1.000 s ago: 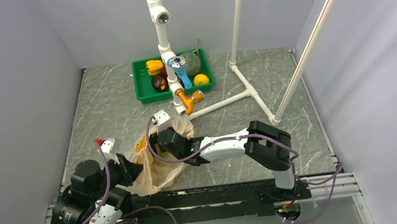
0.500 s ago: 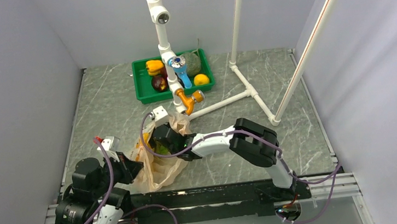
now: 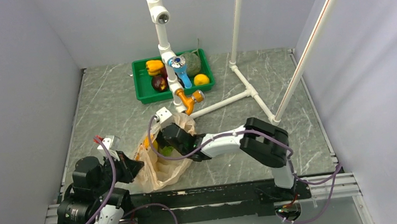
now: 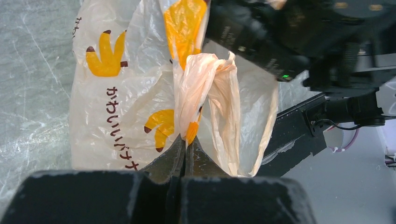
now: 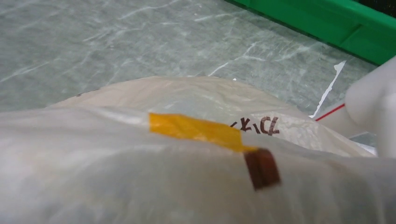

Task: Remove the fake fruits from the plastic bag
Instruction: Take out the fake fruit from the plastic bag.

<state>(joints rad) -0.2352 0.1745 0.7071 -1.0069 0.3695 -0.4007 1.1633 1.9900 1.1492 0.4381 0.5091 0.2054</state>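
Grey-green marbled tabletop (image 3: pixel 107 104) with pale veins — enclosed on three sides by plain lavender-grey walls (image 3: pixel 12 80). White pipe frame (image 3: pixel 237 20) stands on tabletop, rear right. Light even, soft — shadows faint.

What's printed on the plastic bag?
The plastic bag: yellow bananas, brown tips; clearest in left wrist view.

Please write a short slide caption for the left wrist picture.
Closed left fingers pinch a fold of the banana-printed plastic bag lying on the grey table.
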